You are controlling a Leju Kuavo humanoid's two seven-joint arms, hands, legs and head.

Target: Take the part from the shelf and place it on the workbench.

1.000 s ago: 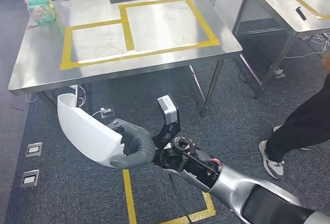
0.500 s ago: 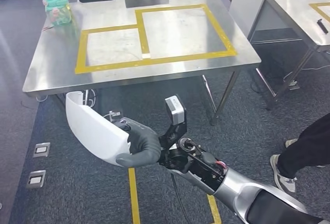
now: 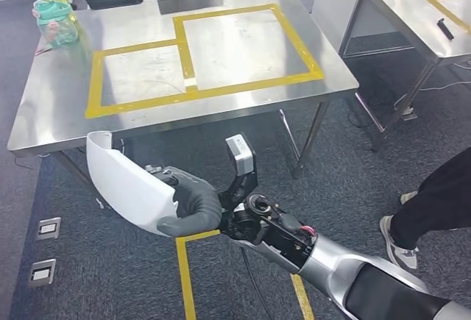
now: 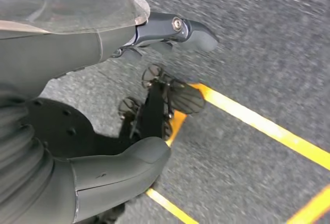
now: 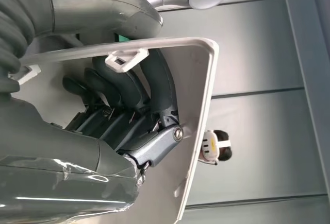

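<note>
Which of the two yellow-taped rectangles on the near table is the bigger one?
The right-hand rectangle is the bigger one. It reaches further towards the table's far edge than the left-hand rectangle, and the two share one tape strip.

Curved white part (image 3: 129,185), off the workbench (image 3: 55,114)

— Where does the head view sit?
— High on the robot, facing forward and down over the steel workbench (image 3: 183,125) and grey carpet (image 3: 333,180); the right arm enters from below.
— And the wrist cameras?
— Each sits close behind its own hand. The left one looks down at the carpet and yellow floor tape (image 4: 268,128), past the left hand (image 4: 116,131). The right one, turned sideways, faces a pale wall, very near the right hand (image 5: 128,110) and the white part (image 5: 194,105).
— Any overlap?
— The head view shares that hand (image 3: 191,210) and part (image 3: 130,187) with the right wrist, and the carpet and tape (image 3: 183,276) with the left.
</note>
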